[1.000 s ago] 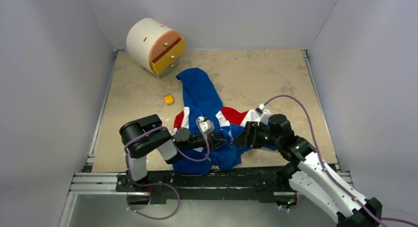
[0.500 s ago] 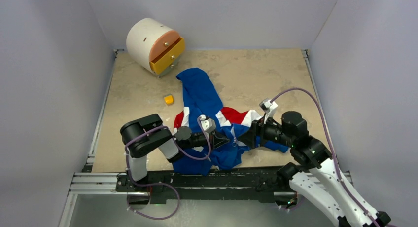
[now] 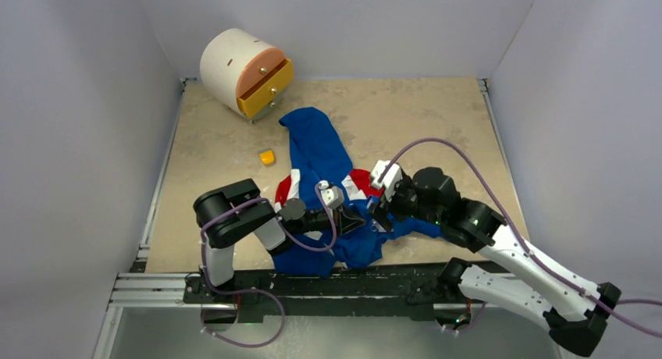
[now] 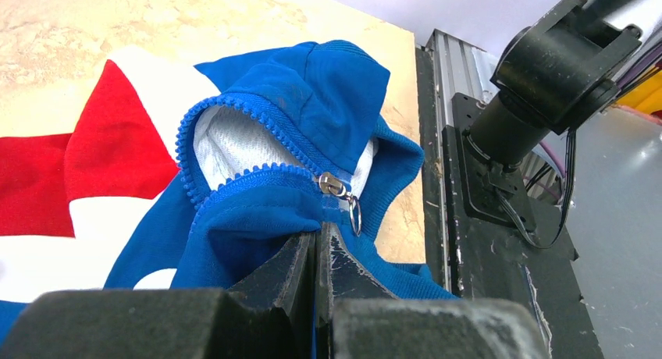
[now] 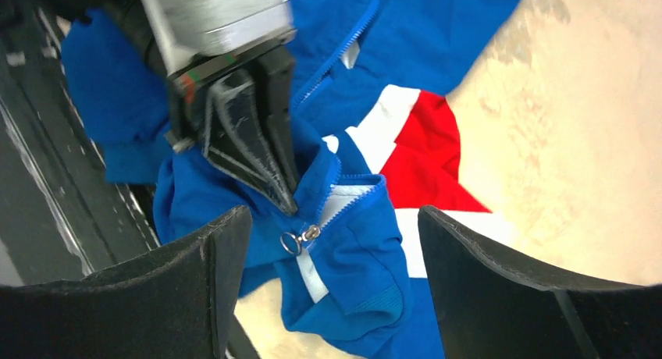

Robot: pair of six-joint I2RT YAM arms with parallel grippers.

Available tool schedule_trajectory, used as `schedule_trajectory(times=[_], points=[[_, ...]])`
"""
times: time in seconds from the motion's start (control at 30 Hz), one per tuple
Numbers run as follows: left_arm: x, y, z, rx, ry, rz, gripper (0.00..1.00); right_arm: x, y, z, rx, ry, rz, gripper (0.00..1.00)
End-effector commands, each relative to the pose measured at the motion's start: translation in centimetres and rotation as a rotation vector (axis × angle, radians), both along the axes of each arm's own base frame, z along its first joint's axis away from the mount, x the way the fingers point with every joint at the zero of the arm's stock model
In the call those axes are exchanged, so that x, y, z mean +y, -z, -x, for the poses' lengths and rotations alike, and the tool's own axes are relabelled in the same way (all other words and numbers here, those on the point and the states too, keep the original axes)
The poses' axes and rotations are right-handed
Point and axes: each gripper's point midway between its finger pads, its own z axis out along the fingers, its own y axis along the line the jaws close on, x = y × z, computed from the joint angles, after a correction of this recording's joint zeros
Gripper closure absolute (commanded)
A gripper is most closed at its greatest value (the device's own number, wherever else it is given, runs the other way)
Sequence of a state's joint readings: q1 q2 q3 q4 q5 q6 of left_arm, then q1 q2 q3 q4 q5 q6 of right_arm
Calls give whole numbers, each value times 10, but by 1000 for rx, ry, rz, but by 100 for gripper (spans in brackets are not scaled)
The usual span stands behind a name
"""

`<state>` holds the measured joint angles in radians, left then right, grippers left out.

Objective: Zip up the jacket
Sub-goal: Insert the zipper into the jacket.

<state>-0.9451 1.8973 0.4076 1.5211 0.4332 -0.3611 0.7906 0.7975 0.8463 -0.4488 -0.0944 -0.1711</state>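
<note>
Jacket (image 3: pixel 316 144): lies crumpled on the near half of the table (image 3: pixel 437 117), between the two arms, one blue sleeve stretched toward the far side. Soft royal-blue knit with red and white panels. White mesh lining shows in both wrist views.

Zipper: blue plastic teeth, parted above the slider. Metal slider (image 4: pixel 334 184) sits low on the track, with a thin ring pull (image 4: pixel 355 216) hanging from it. From overhead the arms hide the slider.

Left gripper (image 4: pixel 316 246): jaws closed, pinching the blue hem just below the slider. The right wrist view confirms its black fingers clamped on the fabric.

Right gripper (image 5: pixel 332 250): jaws spread wide and holding nothing, one finger on each side of the slider and ring. I cannot tell whether it touches the cloth.

Drawer unit (image 3: pixel 246 70): white drum shape at the far left corner, with one peach and one yellow drawer front, each with a metal knob. Contents not visible.

Yellow block (image 3: pixel 268 157): small, on bare table between the unit and the jacket, just left of the sleeve.

Table surface: beige, marbled.
</note>
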Motion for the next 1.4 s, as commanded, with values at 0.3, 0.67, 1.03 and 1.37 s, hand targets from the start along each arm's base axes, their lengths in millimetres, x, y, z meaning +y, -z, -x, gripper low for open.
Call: schedule_trajectory(times=[0.3, 0.67, 1.03, 1.37], points=[[-2, -15, 4, -3, 13, 43, 100, -13, 67, 38, -321, -350, 323, 30], [0, -17, 6, -3, 15, 41, 100, 5, 88, 65, -449, -577, 290, 46], [2, -20, 7, -9, 17, 44, 100, 18, 110, 73, -439, -690, 316, 56], [0, -18, 9, -1, 27, 42, 100, 13, 124, 61, -434, -636, 375, 61]])
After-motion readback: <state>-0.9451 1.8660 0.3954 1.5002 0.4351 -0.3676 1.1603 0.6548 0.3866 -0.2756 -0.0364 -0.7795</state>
